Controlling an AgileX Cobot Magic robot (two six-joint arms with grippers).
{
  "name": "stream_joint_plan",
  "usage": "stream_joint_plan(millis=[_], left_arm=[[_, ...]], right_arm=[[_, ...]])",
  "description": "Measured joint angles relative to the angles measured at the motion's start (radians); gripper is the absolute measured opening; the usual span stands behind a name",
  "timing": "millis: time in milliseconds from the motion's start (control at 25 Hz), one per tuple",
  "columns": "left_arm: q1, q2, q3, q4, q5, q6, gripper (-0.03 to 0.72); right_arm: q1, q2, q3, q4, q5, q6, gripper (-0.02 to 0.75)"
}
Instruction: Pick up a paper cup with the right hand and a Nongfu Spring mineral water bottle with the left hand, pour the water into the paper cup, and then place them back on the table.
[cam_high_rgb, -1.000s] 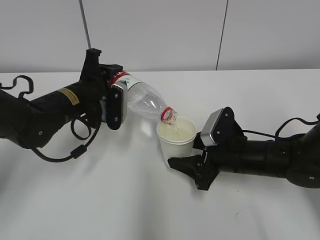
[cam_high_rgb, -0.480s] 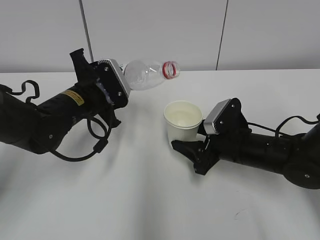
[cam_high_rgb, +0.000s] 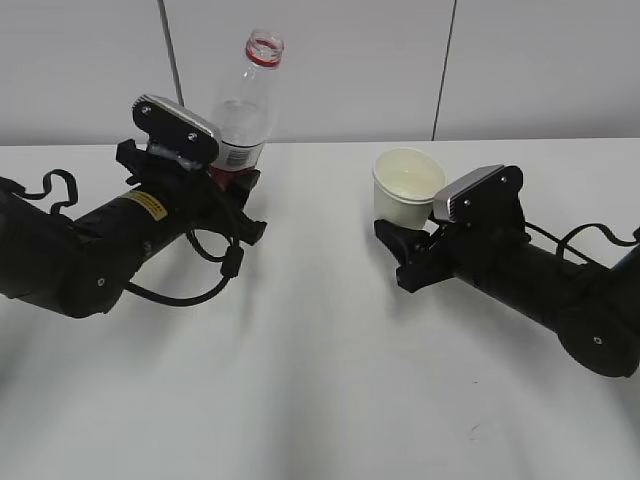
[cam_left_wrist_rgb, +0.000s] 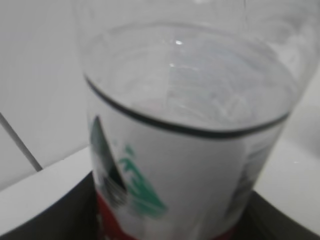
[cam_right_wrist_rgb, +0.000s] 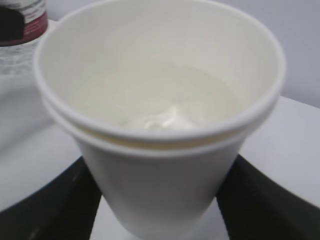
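Clear ribbed plastic bottle with red neck ring and red-and-white label (cam_high_rgb: 243, 118) stands upright, uncapped, well left of the cup. Left claw (cam_high_rgb: 222, 180) is clenched around its labelled lower body; upright hold keeps the remaining water (cam_left_wrist_rgb: 185, 95) from spilling.

Small white paper cup with rolled rim (cam_high_rgb: 405, 190) sits level in the right claw (cam_high_rgb: 400, 245), gripped low on its wall, mouth up so the liquid inside stays put. Wrist view suggests two cups nested.

Both appear just above or at the white desk (cam_high_rgb: 320, 380); contact unclear. Judgement: pouring done, set-down remaining.
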Motion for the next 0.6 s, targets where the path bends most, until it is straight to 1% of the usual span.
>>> stream_joint_plan(millis=[160, 280, 440, 600], left_arm=[[0.000, 0.000, 0.003, -0.001, 0.031, -0.102, 0.400], [0.000, 0.008, 0.003, 0.000, 0.033, -0.157, 0.400], [0.001, 0.034, 0.003, 0.009, 0.033, -0.221, 0.400], [0.012, 0.067, 0.003, 0.040, 0.002, -0.300, 0.400]], right_arm=[[0.000, 0.000, 0.000, 0.094, 0.000, -0.035, 0.508], [0.000, 0.000, 0.000, 0.154, 0.000, -0.068, 0.508], [0.000, 0.000, 0.000, 0.198, 0.001, -0.087, 0.508], [0.000, 0.010, -0.001, 0.220, 0.001, -0.094, 0.508]])
